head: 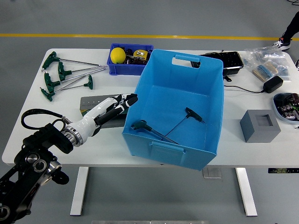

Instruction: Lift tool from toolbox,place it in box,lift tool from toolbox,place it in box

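Observation:
The big blue box [208, 79] stands in the middle of the table, tilted toward me. Two black T-handle tools lie inside it, one [192, 115] near the centre and one [141, 125] by the front left corner. My left hand [122, 101] is turned edge-on above the grey flat toolbox [91, 103], its straight fingers [131, 98] almost touching the box's left wall, holding nothing. Several green T-handle keys [65, 75] lie at the table's back left.
A small blue bin [132, 67] with a yellow ball [117, 55] sits behind the hand. Right of the box are a grey block [260, 125], a black tray [228, 60], a charger [273, 84], a plastic bag [266, 59] and a bowl [286, 106].

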`<state>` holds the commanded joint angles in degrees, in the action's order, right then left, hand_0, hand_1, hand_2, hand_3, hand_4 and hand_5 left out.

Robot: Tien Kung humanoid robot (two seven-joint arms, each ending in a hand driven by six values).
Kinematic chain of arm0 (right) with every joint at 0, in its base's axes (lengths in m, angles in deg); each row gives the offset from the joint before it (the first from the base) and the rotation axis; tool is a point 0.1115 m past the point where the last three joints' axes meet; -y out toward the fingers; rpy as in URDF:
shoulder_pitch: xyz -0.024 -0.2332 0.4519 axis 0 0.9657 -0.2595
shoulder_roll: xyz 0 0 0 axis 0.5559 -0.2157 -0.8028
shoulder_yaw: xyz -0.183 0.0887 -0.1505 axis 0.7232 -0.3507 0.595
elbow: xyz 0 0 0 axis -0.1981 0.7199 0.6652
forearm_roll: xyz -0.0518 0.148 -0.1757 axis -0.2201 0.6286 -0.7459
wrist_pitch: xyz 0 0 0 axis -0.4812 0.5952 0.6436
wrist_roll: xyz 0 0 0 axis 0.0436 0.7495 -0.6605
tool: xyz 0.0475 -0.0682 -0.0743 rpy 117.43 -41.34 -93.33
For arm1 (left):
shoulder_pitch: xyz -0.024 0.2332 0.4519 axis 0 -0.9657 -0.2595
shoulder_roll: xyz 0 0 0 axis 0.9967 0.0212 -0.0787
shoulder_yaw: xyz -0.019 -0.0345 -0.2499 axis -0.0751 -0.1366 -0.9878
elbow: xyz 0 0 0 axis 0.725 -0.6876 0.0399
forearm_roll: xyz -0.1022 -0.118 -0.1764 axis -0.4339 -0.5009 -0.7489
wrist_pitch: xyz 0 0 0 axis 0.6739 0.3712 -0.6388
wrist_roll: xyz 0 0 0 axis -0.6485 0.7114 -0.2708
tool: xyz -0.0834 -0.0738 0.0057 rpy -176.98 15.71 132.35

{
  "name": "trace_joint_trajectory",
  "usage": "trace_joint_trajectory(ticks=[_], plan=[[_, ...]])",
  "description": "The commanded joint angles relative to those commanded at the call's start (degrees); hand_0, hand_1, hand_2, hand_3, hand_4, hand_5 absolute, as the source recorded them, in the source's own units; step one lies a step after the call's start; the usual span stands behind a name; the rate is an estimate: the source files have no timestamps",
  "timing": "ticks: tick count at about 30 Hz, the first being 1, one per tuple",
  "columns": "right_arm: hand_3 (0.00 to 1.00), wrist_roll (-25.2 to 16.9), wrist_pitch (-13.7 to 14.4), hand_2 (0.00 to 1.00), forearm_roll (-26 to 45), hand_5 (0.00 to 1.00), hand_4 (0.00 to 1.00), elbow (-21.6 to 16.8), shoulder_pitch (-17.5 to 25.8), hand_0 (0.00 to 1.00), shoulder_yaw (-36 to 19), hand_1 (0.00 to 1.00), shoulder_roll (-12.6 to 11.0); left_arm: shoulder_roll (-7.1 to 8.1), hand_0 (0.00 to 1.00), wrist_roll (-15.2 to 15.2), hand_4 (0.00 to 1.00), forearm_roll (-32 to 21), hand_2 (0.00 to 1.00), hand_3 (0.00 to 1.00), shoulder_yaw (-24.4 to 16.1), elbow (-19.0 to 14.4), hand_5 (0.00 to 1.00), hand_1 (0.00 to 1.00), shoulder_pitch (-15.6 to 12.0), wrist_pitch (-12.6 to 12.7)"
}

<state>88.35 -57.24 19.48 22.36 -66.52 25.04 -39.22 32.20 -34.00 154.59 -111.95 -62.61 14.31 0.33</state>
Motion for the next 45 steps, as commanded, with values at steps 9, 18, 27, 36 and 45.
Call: trace_joint_trajectory(ticks=[9,18,27,36,45], plan=[[0.592,-0.11,-0.14,0.741,1.11,0.760,0.835,-0.11,-0.35,0.678,0.99,0.679,-0.24,-0.23,0.894,-12.44,0.998,-8.53,0.970,0.899,0.13,1.07,0.998,0.906,0.63,8.75],[0.592,-0.22,-0.31,0.739,1.72,0.762,0.836,-0.12,-0.23,0.676,1.11,0.678,-0.09,-2.08,0.891,-23.05,0.998,-20.14,0.949,0.870,2.35,2.97,0.998,0.892,-2.07,17.64],[0.591,-0.92,-0.28,0.739,3.66,0.762,0.835,-0.03,-0.26,0.676,2.25,0.678,-0.26,-2.10,0.891,-23.63,0.998,-22.29,0.947,0.863,0.88,3.07,0.998,0.891,-0.90,18.61],[0.591,-1.37,-0.36,0.739,5.59,0.763,0.835,0.07,0.33,0.675,3.29,0.676,-0.03,-3.83,0.871,-23.23,0.998,-23.98,0.919,0.840,-5.55,4.48,0.998,0.856,-3.37,18.03],[0.591,-0.66,-0.20,0.739,3.21,0.764,0.834,0.12,0.02,0.675,1.84,0.676,-0.30,-3.06,0.872,-22.54,0.998,-24.01,0.918,0.837,-9.37,5.75,0.998,0.860,-1.98,16.59]])
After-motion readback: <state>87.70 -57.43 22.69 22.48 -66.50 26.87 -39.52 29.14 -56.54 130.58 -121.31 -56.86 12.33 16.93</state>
